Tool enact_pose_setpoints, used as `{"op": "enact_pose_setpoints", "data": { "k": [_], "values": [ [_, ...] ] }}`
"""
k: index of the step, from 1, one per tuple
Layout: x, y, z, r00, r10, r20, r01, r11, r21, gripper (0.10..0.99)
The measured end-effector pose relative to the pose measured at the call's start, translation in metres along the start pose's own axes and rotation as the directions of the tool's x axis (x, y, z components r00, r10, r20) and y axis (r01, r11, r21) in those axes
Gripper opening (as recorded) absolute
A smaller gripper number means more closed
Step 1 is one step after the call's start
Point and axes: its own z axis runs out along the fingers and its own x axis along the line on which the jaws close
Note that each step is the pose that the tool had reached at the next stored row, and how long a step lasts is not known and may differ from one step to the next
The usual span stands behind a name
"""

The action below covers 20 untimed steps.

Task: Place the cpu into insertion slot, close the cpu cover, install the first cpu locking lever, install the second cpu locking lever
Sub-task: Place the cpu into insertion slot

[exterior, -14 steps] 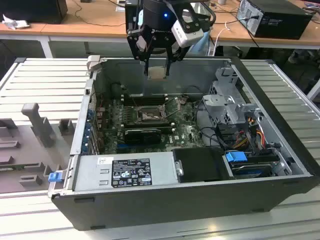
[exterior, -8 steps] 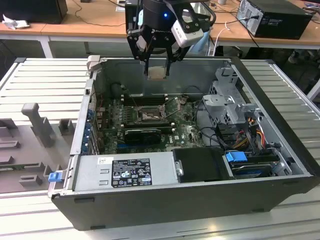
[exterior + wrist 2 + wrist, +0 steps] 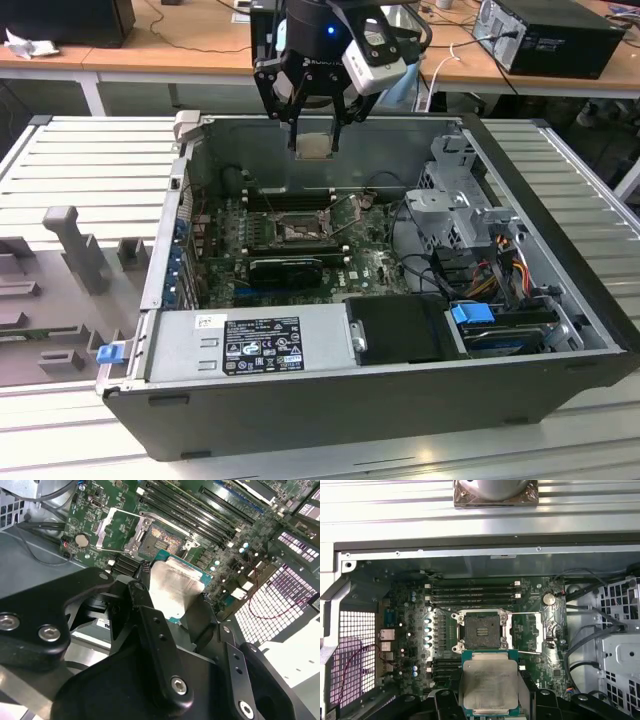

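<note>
Starting at nine o'clock in the exterior view, you have a grey moulded tray [image 3: 60,280] lying on the ribbed metal table [image 3: 90,150], just beside the open black tower computer case [image 3: 330,410]. At twelve o'clock over the case hangs your black two-fingered gripper [image 3: 315,138]. Its fingers pinch the small flat square cpu [image 3: 314,148] with the pale silver metal face by two opposite edges. The chip is held in the air above the case, well apart from the board.

At six o'clock from the gripper, on the green motherboard [image 3: 370,265], sits the square black insertion slot [image 3: 297,232] with its contact field exposed. Just past it, again at six o'clock, lies a long black ridged card [image 3: 285,268], and further the same way is the silver power supply box [image 3: 250,345]. At three o'clock stands the grey metal drive cage [image 3: 455,205], with a blue latch [image 3: 472,313] at its five o'clock.

In the first wrist view you see the cpu [image 3: 489,685] clear of the insertion slot [image 3: 481,631]. In the second wrist view the thin grey metal cpu cover [image 3: 103,529], a frame with a square cut-out, stands swung open beside the insertion slot [image 3: 165,539].
</note>
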Motion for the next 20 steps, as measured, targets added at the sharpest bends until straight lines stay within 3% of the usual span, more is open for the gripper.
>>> {"op": "enact_pose_setpoints", "data": {
  "k": [20],
  "values": [
    [0.0000, 0.0000, 0.0000, 0.9998, 0.019, 0.0017, -0.019, 0.9998, 0.000, 0.525]
  ]
}}
